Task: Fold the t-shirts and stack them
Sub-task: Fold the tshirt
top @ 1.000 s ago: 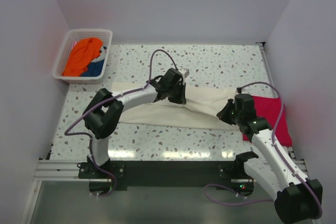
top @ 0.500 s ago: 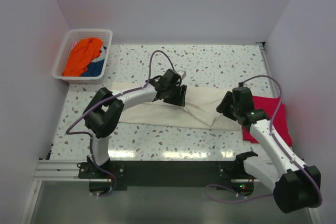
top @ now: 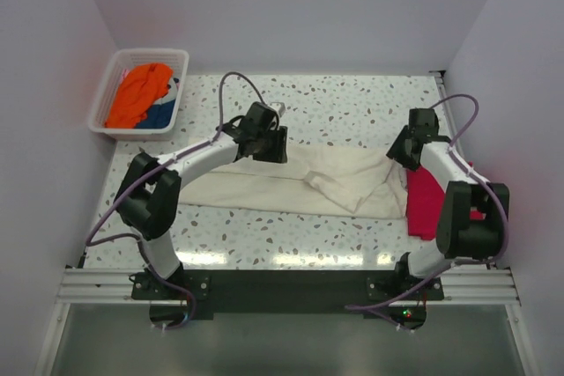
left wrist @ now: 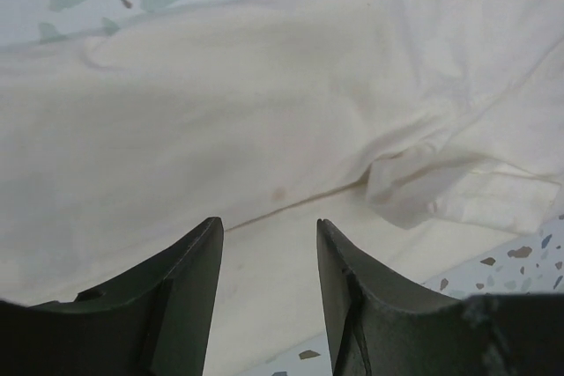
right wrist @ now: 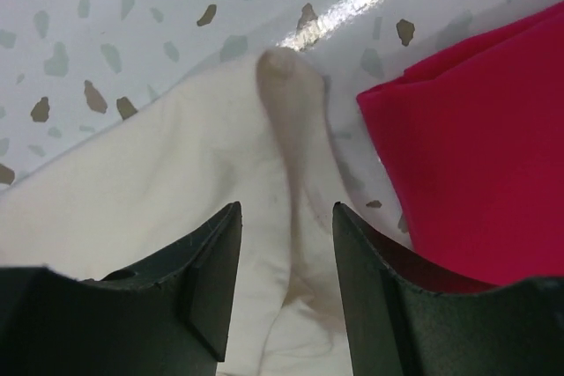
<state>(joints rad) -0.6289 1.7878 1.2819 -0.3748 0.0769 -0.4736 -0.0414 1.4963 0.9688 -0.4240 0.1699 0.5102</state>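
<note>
item: cream-white t-shirt (left wrist: 264, 103), partly folded, flat beneath left gripper (left wrist: 269, 228), whose jaws are spread and empty. right gripper (right wrist: 286, 213), also spread and empty, hangs over its bunched corner, crimson t-shirt (right wrist: 476, 129) just to its right. risk: a wide pinch snags the crimson edge or drags the fold open.

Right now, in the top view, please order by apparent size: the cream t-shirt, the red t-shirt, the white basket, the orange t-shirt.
1. cream t-shirt, clearly largest.
2. white basket and red t-shirt: look alike; the right arm hides part of the red one, so unranked.
3. orange t-shirt, smallest.
</note>
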